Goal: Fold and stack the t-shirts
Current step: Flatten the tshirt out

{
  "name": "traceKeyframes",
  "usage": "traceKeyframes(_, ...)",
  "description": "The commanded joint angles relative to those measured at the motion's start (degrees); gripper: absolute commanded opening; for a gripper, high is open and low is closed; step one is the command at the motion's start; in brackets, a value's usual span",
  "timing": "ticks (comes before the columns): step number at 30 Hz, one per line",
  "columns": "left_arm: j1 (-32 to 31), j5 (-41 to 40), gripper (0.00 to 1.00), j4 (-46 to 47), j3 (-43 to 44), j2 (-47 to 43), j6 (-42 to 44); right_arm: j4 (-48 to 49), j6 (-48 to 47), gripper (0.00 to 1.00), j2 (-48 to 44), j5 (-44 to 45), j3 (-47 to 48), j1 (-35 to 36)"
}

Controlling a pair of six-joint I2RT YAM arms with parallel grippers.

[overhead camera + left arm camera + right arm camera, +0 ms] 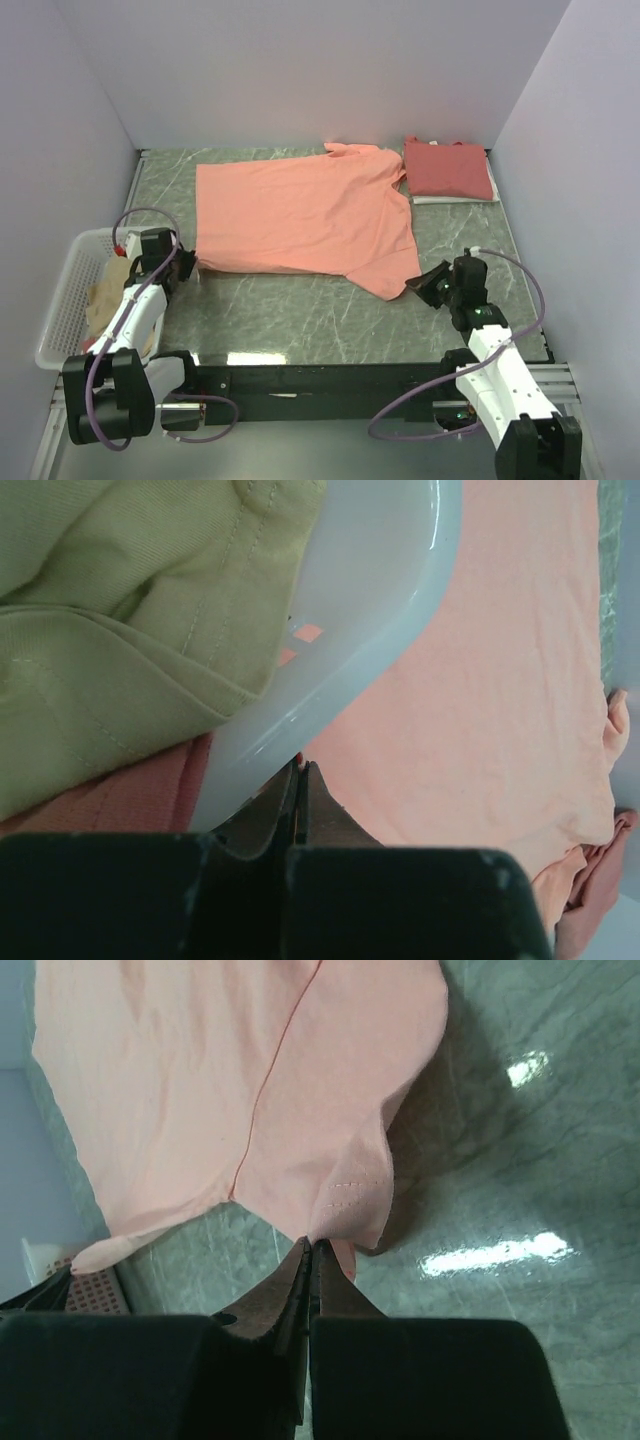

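At the bottom of its wrist view the right gripper [308,1247] was clamped on the sleeve hem of the salmon-orange t-shirt [300,215], which lay spread mid-table. The left gripper [301,772] was closed at the shirt's lower-left corner; whether it had caught cloth could not be told. A clean fold probably needed both corners lifted together, evenly. The left wrist view showed the basket [390,600] rim just above those fingers; the top view showed the coral-red t-shirt [447,168] neatly folded at upper right

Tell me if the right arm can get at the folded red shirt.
Probably yes: the red shirt lies across bare table, but the right gripper is shut on the orange shirt and must release it.
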Motion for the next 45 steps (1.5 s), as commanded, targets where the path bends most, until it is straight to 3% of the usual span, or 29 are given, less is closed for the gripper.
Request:
traceKeyframes(1, 3.76, -6.5, 0.01, -5.73, -1.3, -0.56, 1.65, -1.79, 2.75, 0.0, -2.31, 2.78, -0.34, 2.76)
traceKeyframes(7, 4.29, -5.19, 0.02, -6.45, -2.53, -4.25, 1.74, -6.09, 4.43, 0.0, -6.36, 5.42, -0.69, 5.66)
traceKeyframes(9, 4.29, -5.36, 0.07, -6.71, -3.14, -5.75, 1.65, -7.33, 4.17, 0.02, -8.2, 6.21, -0.34, 5.75)
traceKeyframes(12, 4.37, -5.89, 0.15, -8.46, -3.15, -7.06, 1.48, -10.05, 3.03, 0.25, -9.17, 7.35, 1.68, 5.75)
traceKeyframes(13, 4.38, -5.98, 0.2, -8.9, -3.15, -7.85, 1.47, -11.02, 2.59, 0.4, -9.26, 7.62, 3.34, 5.67)
traceKeyframes(14, 4.29, -5.98, 0.29, -9.17, -3.15, -8.29, 1.47, -11.46, 1.89, 0.46, -9.09, 9.1, 4.23, 5.75)
traceKeyframes(15, 4.29, -6.07, 0.31, -9.87, -3.15, -8.73, 1.3, -11.81, 1.27, 0.53, -8.83, 10.07, 5.37, 5.67)
traceKeyframes(17, 4.37, -5.72, 0.36, -10.14, -3.15, -10.22, 1.3, -11.21, -0.31, 0.57, -6.47, 12.0, 8.44, 5.75)
traceKeyframes(19, 4.2, -5.28, 0.46, -10.66, -2.97, -11.37, 1.39, -9.2, -2.68, 0.57, -1.04, 13.94, 11.94, 5.58)
traceKeyframes(21, 4.11, -4.84, 0.47, -10.67, -2.88, -11.9, 1.82, -7.08, -4.53, 0.58, 4.68, 14.82, 14.5, 4.97)
traceKeyframes(27, 0.52, -4.39, 0.46, -9.0, -2.88, -10.24, 1.3, -1.01, -15.16, 0.57, 32.89, 13.43, 31.98, 3.65)
traceKeyframes(31, -2.83, -6.24, 0.45, -7.94, -2.18, -6.64, 0.42, -4.5, -19.29, 0.56, 48.7, 15.42, 46.55, 3.99)
traceKeyframes(35, -4.67, -7.21, 0.44, -7.16, -0.86, -3.21, 0.24, -8.65, -20.79, 0.51, 55.77, 20.61, 52.22, 4.17)
traceKeyframes(45, -6.52, -6.42, 0.4, -4.96, 1.51, 1.98, -0.02, -6.46, -22.11, 0.47, 60.52, 21.07, 49.85, 5.75)
